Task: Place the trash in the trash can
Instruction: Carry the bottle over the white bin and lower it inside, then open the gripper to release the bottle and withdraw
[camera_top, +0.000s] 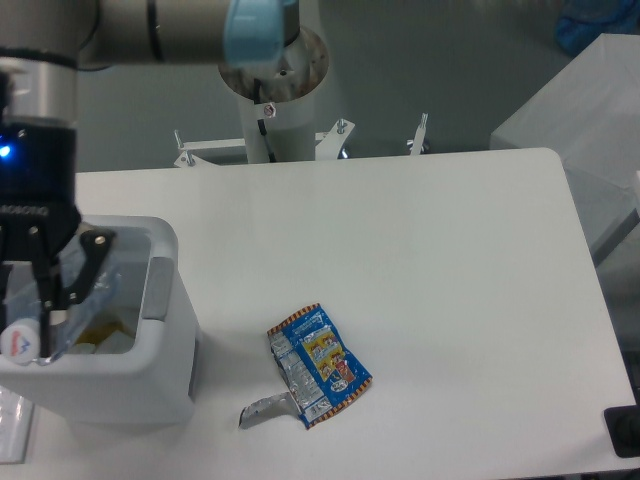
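My gripper (45, 335) hangs over the open top of the white trash can (120, 375) at the left edge of the table. It is shut on the crushed clear plastic bottle (70, 305), whose white cap (18, 342) points toward the front, level with the can's rim. The blue-and-orange snack wrapper (320, 362) lies flat on the table to the right of the can, silver inside showing at its lower left corner. The wrapper is well apart from the gripper.
Something yellow and white (88, 330) lies inside the can. The arm's pedestal (272, 95) stands behind the table's back edge. A pale box (590, 110) sits off the right side, and a dark object (625, 432) at the front right corner.
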